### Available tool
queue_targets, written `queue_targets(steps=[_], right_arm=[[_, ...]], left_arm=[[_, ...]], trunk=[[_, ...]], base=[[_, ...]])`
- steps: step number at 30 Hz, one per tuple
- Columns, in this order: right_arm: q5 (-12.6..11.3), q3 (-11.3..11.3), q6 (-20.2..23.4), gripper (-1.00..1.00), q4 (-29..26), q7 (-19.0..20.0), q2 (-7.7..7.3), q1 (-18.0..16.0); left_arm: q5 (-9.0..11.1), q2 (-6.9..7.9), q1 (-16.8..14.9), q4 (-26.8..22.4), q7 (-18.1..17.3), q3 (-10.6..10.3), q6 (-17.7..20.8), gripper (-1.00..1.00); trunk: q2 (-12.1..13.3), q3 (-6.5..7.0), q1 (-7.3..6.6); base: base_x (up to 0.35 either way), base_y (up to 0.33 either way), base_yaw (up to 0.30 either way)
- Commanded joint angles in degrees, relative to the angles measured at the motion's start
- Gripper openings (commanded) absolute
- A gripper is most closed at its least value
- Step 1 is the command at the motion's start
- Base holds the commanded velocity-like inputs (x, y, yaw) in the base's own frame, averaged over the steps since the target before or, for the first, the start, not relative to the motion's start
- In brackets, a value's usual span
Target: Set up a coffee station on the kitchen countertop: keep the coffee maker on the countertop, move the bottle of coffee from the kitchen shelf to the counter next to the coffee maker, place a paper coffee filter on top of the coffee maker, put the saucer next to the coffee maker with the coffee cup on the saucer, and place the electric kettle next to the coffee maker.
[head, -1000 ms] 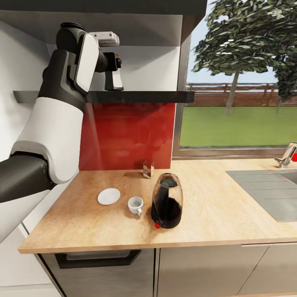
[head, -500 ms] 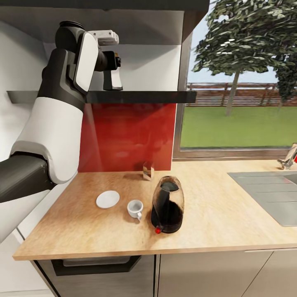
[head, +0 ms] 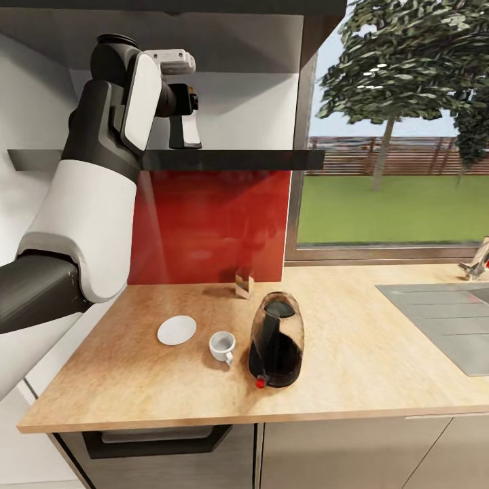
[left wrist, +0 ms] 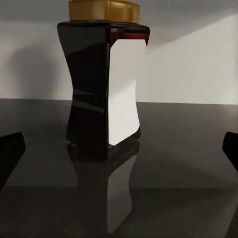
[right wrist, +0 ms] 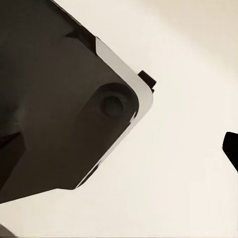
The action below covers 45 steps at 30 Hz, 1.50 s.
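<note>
L gripper [left wrist: 119,148] wide open, bottle of coffee [left wrist: 104,84] btwn fingers, untouched

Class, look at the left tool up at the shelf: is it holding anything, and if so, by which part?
Nothing is held. The left tool is open, fingers wide apart of the coffee bottle, which stands on the shelf.

You've got no lettering to read anywhere here. The white label on the bottle of coffee [left wrist: 124,94] is blank, with no brand or number.
</note>
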Motion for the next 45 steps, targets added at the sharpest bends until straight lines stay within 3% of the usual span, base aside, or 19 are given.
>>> queue_targets(steps=[1,3,19,23,26,42,45], right_arm=[[0.4,0.3,-0.5,1.0,0.2,0.0,-0.01,0.0],[1.2,0.3,-0.6,1.0,0.2,-0.1,0.06,1.2],[1.5,1.0,-0.7,1.0,0.2,-0.1,0.13,2.0],[1.5,1.0,-0.7,1.0,0.2,-0.1,0.13,2.0],[1.5,1.0,-0.7,1.0,0.2,-0.1,0.13,2.0],[1.5,1.0,-0.7,1.0,0.2,-0.1,0.06,2.0],[1.5,1.0,-0.7,1.0,0.2,-0.1,0.07,2.0]], left_arm=[[0.6,0.0,-0.1,0.0,0.6,-0.1,0.1,1.0],[0.6,0.0,0.0,0.0,0.6,-0.1,0.1,1.0],[0.6,0.0,-0.1,-1.3,0.7,-0.1,0.0,1.0],[0.7,0.0,-0.1,-2.4,6.5,-0.1,0.1,1.0],[0.7,0.0,-0.1,-2.3,7.8,-0.1,0.1,1.0],[0.9,0.0,0.0,-1.8,9.0,-0.1,0.1,1.0],[0.9,0.0,0.0,-1.7,8.9,-0.1,0.1,1.0]], trunk=[[-0.1,-0.09,0.01],[-0.1,-0.09,0.01],[-0.1,-0.09,0.01],[-0.1,-0.09,0.01],[-0.1,-0.09,0.01],[-0.1,-0.09,0.01],[1.1,0.45,-0.65]], base=[[0.001,0.0,0.0],[0.11,0.0,0.0],[0.105,0.0,0.0],[0.016,0.0,0.0],[0.005,0.0,0.0],[0.001,0.0,0.0],[0.0,0.0,0.0]])
